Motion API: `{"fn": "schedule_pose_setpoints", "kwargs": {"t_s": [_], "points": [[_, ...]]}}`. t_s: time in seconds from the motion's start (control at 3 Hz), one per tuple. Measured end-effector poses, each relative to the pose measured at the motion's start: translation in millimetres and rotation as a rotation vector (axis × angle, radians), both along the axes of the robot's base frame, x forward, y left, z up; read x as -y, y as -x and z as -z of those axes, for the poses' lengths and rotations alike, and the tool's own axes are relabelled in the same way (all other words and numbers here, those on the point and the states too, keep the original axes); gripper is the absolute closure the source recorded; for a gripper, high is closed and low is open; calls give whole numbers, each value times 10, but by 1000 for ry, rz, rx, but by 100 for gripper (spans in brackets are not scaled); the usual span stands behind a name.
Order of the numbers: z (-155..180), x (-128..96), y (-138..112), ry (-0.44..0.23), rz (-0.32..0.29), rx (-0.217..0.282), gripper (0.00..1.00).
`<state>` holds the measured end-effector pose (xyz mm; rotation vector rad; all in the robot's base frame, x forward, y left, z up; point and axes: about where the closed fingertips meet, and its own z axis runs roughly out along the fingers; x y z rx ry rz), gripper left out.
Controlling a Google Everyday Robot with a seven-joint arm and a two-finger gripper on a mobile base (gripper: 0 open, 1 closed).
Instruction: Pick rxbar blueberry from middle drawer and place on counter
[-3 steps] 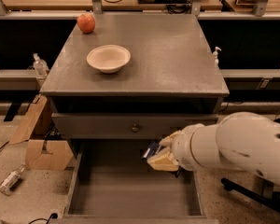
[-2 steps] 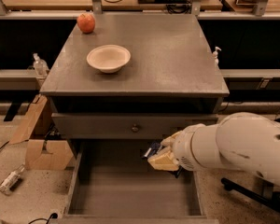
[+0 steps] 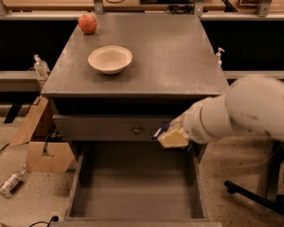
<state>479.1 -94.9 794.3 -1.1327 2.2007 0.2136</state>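
Observation:
My gripper (image 3: 169, 137) hangs at the end of the white arm, over the back right of the open middle drawer (image 3: 132, 193), just in front of the closed drawer front above it. Its tan fingers (image 3: 174, 138) are closed on a small dark blue flat thing, the rxbar blueberry (image 3: 160, 130), of which only a sliver sticks out to the upper left. The drawer floor is bare. The grey counter (image 3: 175, 56) is above and behind the gripper.
A white bowl (image 3: 110, 58) and a red apple (image 3: 87, 23) sit on the counter's left side. The closed drawer front has a small knob (image 3: 137, 130). A cardboard box (image 3: 42, 148) and a bottle (image 3: 10, 183) lie on the floor at left; a chair base (image 3: 255, 197) is at right.
The gripper has risen from just inside the top of the open drawer to the level of the upper drawer front, still closed on the bar. Nothing else has moved.

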Motion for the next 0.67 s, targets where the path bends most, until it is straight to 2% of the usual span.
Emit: {"fn": "schedule_pose_setpoints", "kwargs": {"t_s": [0.33, 0.67], "points": [[-385, 273, -417, 19, 23, -29, 100], [-690, 430, -770, 36, 34, -61, 100]]}}
